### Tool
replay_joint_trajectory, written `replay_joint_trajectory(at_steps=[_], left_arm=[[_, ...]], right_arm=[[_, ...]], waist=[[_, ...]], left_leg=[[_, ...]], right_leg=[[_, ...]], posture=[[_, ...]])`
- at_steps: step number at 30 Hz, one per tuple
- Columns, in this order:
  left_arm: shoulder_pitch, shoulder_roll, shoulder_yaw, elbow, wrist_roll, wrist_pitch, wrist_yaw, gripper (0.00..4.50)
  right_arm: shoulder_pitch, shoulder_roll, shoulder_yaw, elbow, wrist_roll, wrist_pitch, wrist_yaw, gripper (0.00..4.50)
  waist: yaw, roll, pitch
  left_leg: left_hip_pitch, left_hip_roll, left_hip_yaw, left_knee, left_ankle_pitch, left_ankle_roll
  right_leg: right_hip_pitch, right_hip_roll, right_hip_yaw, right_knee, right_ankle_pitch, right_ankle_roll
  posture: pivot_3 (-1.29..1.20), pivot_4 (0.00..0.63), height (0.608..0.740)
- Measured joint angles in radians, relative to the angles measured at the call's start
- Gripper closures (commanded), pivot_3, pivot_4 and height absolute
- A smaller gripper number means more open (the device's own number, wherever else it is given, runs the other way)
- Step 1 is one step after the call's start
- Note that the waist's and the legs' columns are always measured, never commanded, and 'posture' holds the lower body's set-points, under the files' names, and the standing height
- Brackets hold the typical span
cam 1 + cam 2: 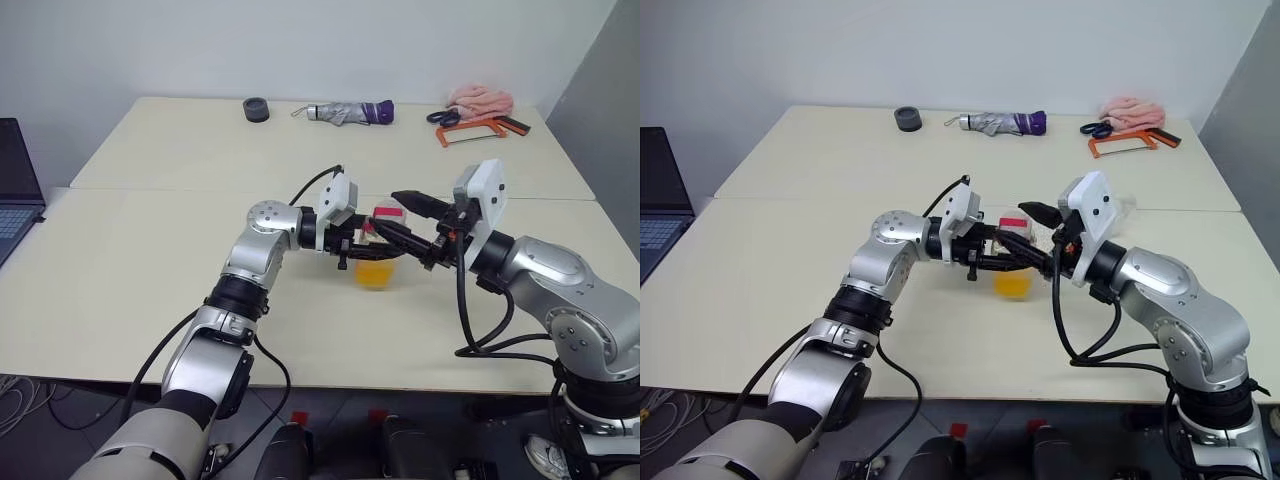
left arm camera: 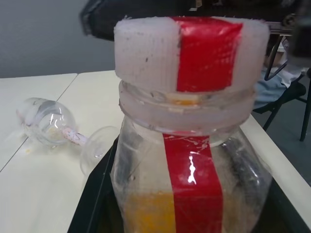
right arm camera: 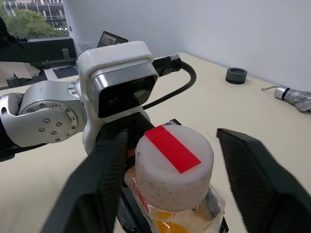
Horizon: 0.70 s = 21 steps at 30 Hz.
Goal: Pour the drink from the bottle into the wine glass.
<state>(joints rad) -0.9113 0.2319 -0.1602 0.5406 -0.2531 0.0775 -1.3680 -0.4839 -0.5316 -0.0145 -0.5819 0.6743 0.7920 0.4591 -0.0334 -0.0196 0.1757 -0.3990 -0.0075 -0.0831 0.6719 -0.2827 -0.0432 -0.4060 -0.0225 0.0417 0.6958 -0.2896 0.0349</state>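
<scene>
Right gripper (image 3: 167,179) straddles the cap (image 3: 173,165), fingers apart, not yet pinching.
Bottle (image 2: 189,160), clamped upright over the table (image 1: 150,270) by the left gripper (image 1: 362,240), looks light and slippery; grasp the cap's ribbed sides. Glass (image 2: 51,124) lies toppled nearby.

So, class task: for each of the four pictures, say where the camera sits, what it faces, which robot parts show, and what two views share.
Left eye: on the head, looking down over the table; both arms show.
Right eye: beside it, same scene.
Left wrist: on the left arm, facing the bottle close up, the wine glass lying beyond.
Right wrist: on the right arm, its fingers either side of the cap; the left gripper behind.
Shared: both wrist views show the bottle's red-striped cap.
</scene>
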Motion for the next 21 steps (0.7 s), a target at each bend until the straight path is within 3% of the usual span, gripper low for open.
replay_joint_trajectory(at_steps=[21], left_arm=[[0.007,0.005,-0.001,-0.002,-0.003,0.002,0.004,2.77]], right_arm=[[0.014,-0.006,0.046,-0.023,-0.143,-0.147,0.037,2.77]], waist=[[0.0,0.0,0.0]], left_leg=[[0.0,0.0,0.0,0.0,0.0,0.0]], right_leg=[[0.0,0.0,0.0,0.0,0.0,0.0]], posture=[[0.0,0.15,0.74]])
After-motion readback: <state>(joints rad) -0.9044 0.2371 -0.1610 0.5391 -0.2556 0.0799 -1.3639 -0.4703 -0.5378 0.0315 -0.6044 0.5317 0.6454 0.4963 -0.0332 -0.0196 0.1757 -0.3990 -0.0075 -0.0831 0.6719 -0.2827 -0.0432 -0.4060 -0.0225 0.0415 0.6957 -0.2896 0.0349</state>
